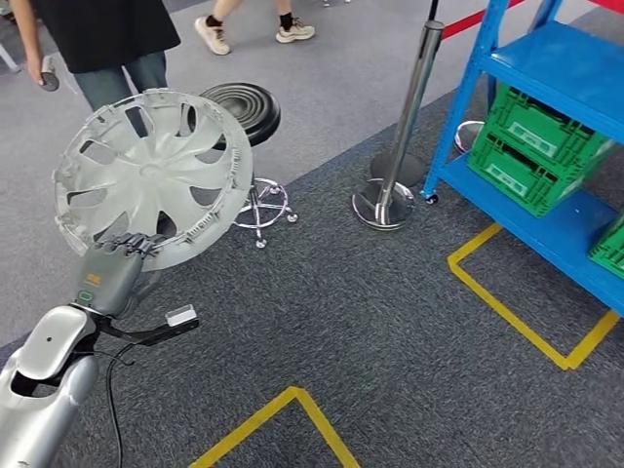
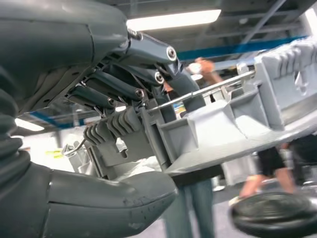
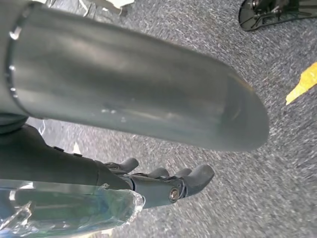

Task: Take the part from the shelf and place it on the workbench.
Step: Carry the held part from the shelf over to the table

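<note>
The part is a silver-grey wheel cover with curved spokes, held up at the left of the head view, its face tilted toward me. My left hand grips its lower rim from below. In the left wrist view the dark fingers lie over the ribbed clips on the back of the wheel cover, with the thumb under the rim. My right hand hangs over the grey carpet, its fingers loosely extended and holding nothing.
A black round stool stands just behind the wheel cover, with a chrome stanchion to its right. A blue shelf holds green crates at far right. Yellow tape marks the carpet. A person stands at upper left.
</note>
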